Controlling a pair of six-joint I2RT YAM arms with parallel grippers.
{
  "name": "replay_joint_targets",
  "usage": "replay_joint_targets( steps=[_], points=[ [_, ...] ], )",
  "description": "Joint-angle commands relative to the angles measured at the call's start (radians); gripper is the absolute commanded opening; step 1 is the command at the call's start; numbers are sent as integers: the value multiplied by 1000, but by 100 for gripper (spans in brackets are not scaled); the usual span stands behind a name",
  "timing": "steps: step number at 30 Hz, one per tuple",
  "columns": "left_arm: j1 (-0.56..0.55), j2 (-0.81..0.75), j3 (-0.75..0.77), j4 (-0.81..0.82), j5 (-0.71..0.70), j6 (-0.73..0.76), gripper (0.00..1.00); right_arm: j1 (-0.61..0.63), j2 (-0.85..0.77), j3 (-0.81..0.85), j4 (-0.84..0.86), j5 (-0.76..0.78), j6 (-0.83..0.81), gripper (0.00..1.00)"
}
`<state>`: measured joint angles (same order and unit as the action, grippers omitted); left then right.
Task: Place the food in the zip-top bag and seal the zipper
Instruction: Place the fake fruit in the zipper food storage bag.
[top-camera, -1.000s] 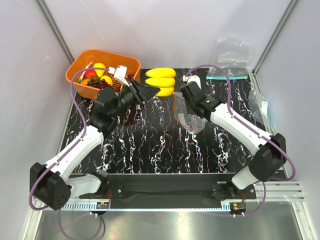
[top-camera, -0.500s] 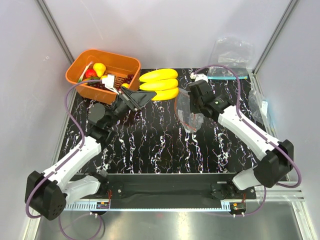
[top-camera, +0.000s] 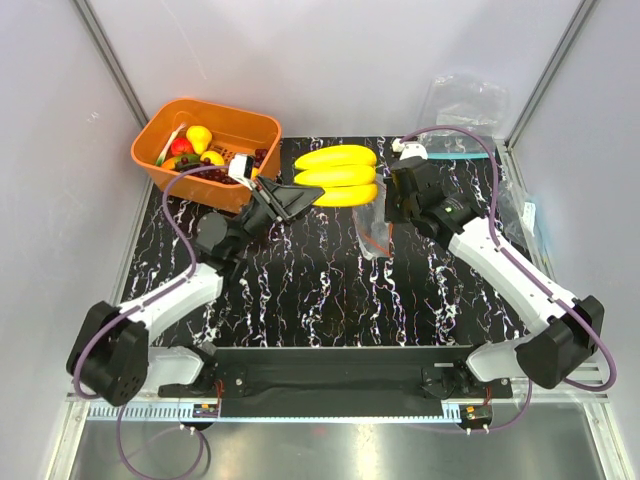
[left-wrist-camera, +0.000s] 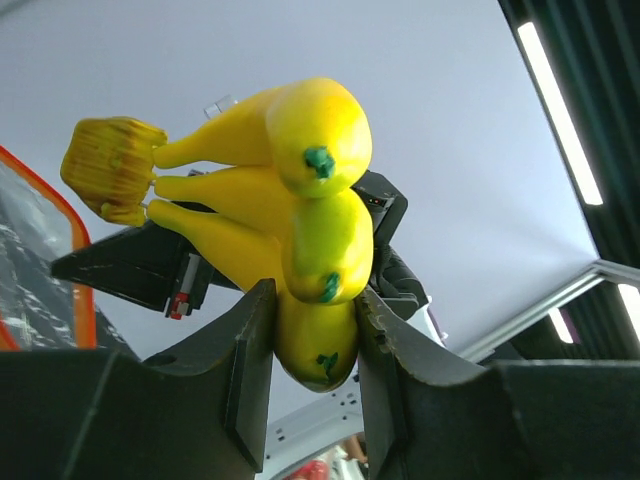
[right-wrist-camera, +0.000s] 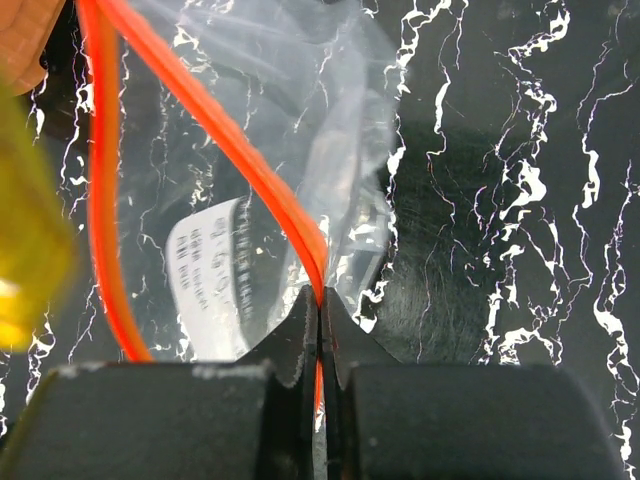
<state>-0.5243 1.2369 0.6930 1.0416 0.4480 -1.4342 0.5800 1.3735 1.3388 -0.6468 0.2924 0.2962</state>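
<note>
Loading step. Left pincer clamps banana bunch above surface, beside zip-top bag. Right pincer pinches zipper. Next: guide bunch into open mouth.

Black marbled table carries an orange basket at its far-left corner.

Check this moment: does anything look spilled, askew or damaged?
Nothing spilled or damaged. The left tool pinches only the lowest fruit of the banana bunch, held aloft. The right tool holds the zip-top bag by its zipper, mouth open. Spare bags lie at the far right corner.
</note>
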Motion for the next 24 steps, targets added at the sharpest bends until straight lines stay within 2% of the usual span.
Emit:
replay_joint_targets(
  steps=[1, 18, 24],
  points=[
    [-16, 44, -7, 213, 29, -87, 27, -11, -37, 39, 44, -18, 17, 0],
    [-51, 173, -113, 388, -28, -138, 24, -66, -108, 28, 72, -56, 67, 0],
    [-51, 226, -66, 325, -6, -75, 24, -66, -129, 26, 55, -111, 73, 0]
  ],
)
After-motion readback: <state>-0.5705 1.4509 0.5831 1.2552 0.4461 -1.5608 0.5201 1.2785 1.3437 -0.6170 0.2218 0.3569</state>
